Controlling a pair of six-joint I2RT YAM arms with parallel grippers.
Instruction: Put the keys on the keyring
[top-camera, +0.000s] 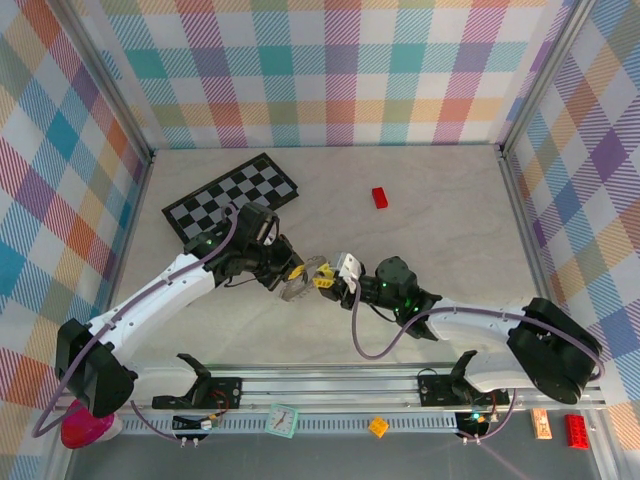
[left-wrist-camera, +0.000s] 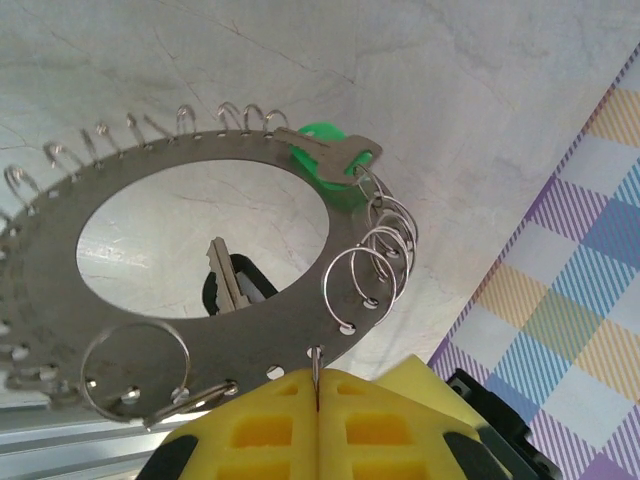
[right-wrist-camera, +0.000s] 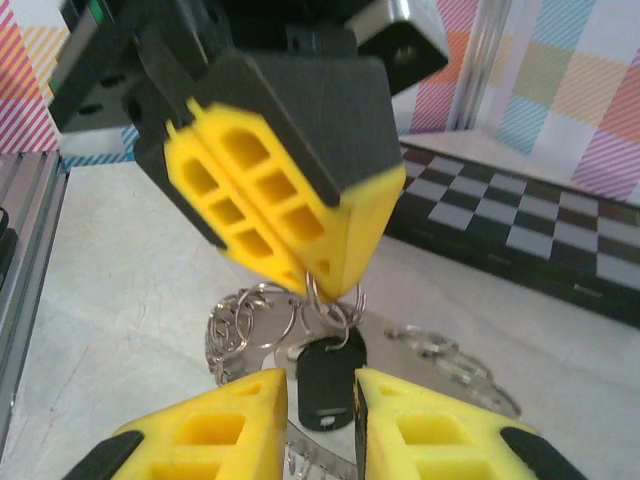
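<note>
The table (top-camera: 440, 240) lies bare to the right and behind, up to the plaid walls. The chessboard (top-camera: 232, 200) sits askew at back left. Mid-table, the left gripper (left-wrist-camera: 315, 378) has its fingers pressed together on the rim of the keyring (left-wrist-camera: 290, 335), holding it above the marble. The right gripper (right-wrist-camera: 322, 400) is spread just beneath, with the black key (right-wrist-camera: 328, 385) hanging between its fingers; contact cannot be told. The green key (left-wrist-camera: 330, 160) sits at the ring's far edge. The red block (top-camera: 380, 197) lies well apart.

The keyring (left-wrist-camera: 45, 265) is matt brushed metal; the green key (left-wrist-camera: 335, 160) has a glossy plastic head.
</note>
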